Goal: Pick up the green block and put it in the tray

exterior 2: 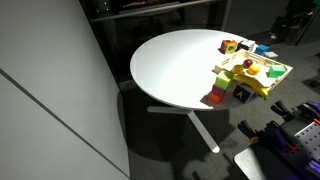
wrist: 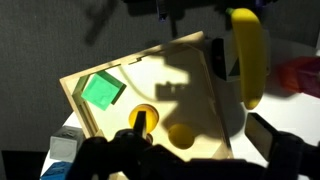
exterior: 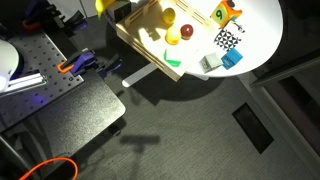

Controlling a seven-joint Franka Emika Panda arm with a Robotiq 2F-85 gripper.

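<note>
The green block (wrist: 102, 92) lies flat inside the light wooden tray (wrist: 205, 95), near one corner, in the wrist view. It also shows in an exterior view (exterior: 172, 62), at the corner of the tray (exterior: 140, 40) nearest the table edge. In an exterior view the tray (exterior 2: 262, 84) sits at the table's rim. My gripper (wrist: 200, 150) is open and empty, hovering above the tray, away from the green block. Its dark fingers frame the bottom of the wrist view.
In the tray are an orange ball (wrist: 143, 117), a yellow ball (wrist: 180, 133) and a red ball (exterior: 172, 40). A banana (wrist: 247, 55) lies beside the tray. Blue (exterior: 232, 58), checkered (exterior: 227, 40) and grey (exterior: 210, 62) blocks stand on the white round table (exterior 2: 170, 70).
</note>
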